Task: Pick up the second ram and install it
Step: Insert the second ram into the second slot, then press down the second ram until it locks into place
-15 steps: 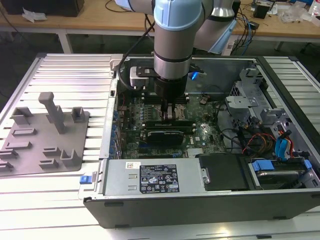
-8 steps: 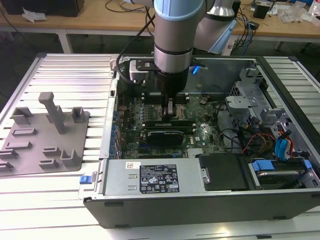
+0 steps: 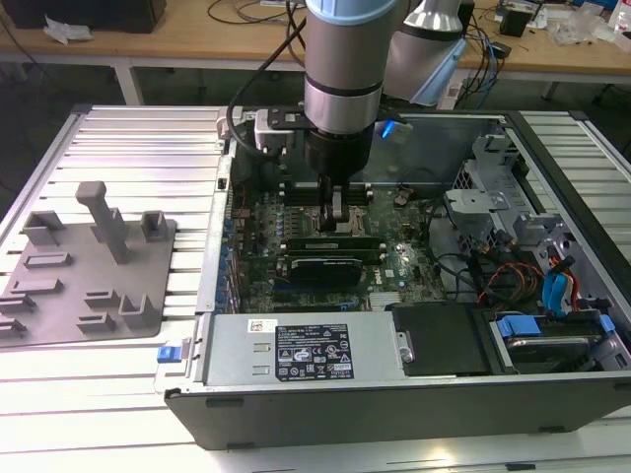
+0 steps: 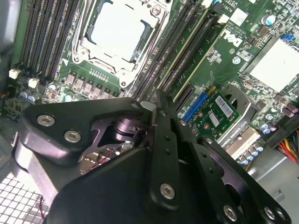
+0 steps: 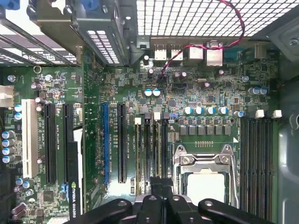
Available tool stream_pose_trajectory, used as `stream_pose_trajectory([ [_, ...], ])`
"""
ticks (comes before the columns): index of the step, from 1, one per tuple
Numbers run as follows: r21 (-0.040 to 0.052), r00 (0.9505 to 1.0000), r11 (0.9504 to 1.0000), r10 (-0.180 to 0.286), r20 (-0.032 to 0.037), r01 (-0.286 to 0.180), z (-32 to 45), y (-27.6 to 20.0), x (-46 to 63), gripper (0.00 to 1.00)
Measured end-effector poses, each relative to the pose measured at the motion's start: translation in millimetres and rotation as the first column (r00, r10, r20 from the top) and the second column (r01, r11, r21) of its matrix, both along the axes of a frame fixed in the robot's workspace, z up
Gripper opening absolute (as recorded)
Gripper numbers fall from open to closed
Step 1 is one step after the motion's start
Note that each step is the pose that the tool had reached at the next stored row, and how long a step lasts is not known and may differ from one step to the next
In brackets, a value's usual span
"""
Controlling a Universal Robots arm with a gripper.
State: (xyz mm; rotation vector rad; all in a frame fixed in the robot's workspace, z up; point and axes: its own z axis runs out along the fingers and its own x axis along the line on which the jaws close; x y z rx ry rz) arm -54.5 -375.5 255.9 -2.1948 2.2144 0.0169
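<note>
Since the arm stands deep in the open computer case (image 3: 552,325), with the motherboard (image 5: 117,79) spread directly beneath the gripper (image 3: 335,219), the step in hand looks to be the seating of the stick, not the fetching of it. Doing that well means a push straight down along the slot, kept square to the board, so that neither end rides up and the edge contacts are not bent. The force should be even and moderate, and the wrist should keep off the case wall behind it and off the red and black wire (image 5: 233,18) at the far end of the board.

In the first wrist view the processor socket (image 5: 205,163) lies just to one side of the fingertips, and the row of memory slots (image 5: 152,149) runs straight out from under them. The second ram (image 5: 158,154) appears to be the pale strip on edge in one of those slots — directly below the gripper, its near end hidden by the fingers (image 4: 163,140). These are drawn together with no gap showing; whether they pinch the stick's top edge, bear on it or stay clear of it, I cannot tell.
</note>
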Motion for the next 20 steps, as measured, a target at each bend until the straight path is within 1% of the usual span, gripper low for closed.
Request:
stream_pose_trajectory([
  [2,0.0000,1.0000,1.0000,0.000,0.0000,0.000,0.1,0.0,0.1,0.08],
  [7,0.0000,1.0000,1.0000,0.000,0.0000,0.000,0.1,-0.1,17.2,0.08],
  [20,0.0000,1.0000,1.0000,0.000,0.0000,0.000,0.1,0.0,17.9,0.08],
])
